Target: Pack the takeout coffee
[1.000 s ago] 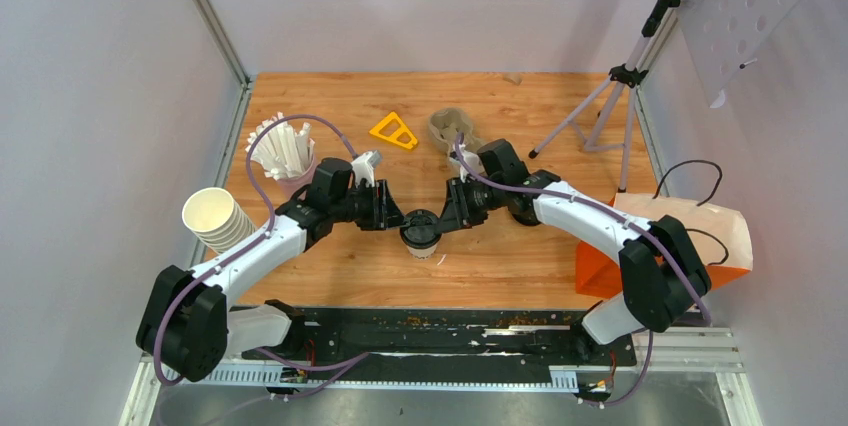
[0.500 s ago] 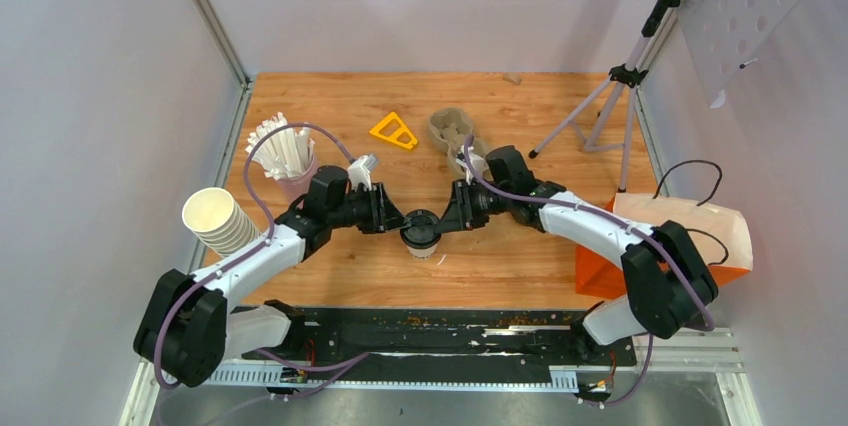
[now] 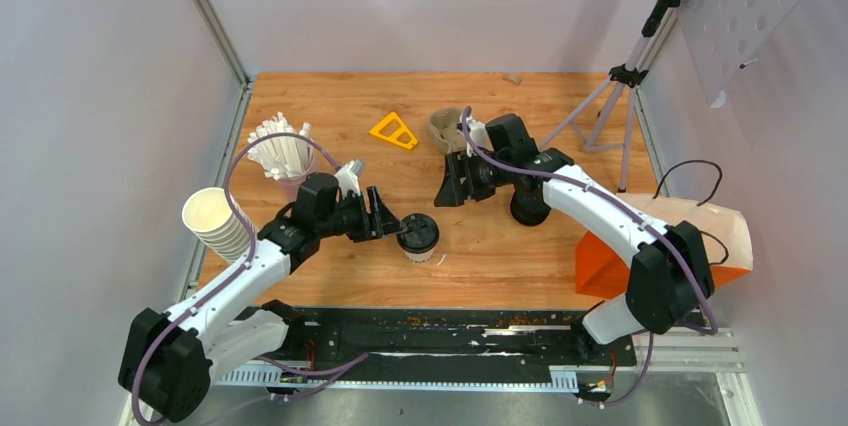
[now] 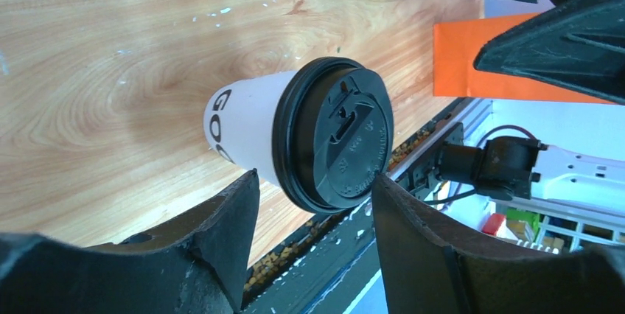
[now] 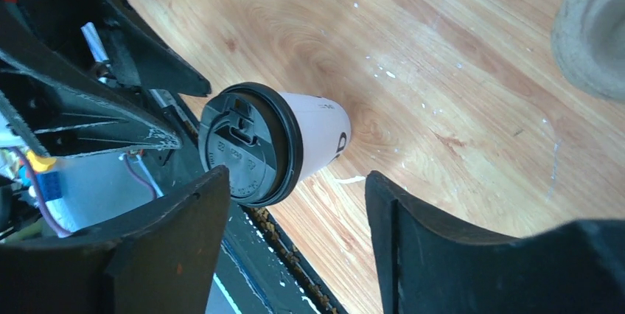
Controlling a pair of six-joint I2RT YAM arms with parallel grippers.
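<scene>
One takeout coffee cup [image 3: 418, 236], white paper with a black lid [image 4: 335, 144], stands upright on the wooden table near the front middle. My left gripper [image 3: 388, 220] is open just left of it; in the left wrist view the gripper [image 4: 315, 181] has the lid just beyond its spread tips, not pinched. My right gripper [image 3: 447, 187] is open above and to the right of the cup, apart from it. The right wrist view has the cup [image 5: 318, 128] ahead of the open right gripper [image 5: 296, 178].
A grey-brown pulp carrier [image 3: 446, 127] lies at the back middle, beside a yellow triangle [image 3: 394, 131]. Lidless cream cups [image 3: 214, 218] and a cup of white straws [image 3: 281, 150] are on the left. A round black object [image 3: 527, 208], an orange bag [image 3: 600, 268] and a tripod [image 3: 608, 98] are on the right.
Both grippers have opened and let go of the lidded cup. The right one has moved up and toward the back of the table, the left one only slightly. The cup stays put.
</scene>
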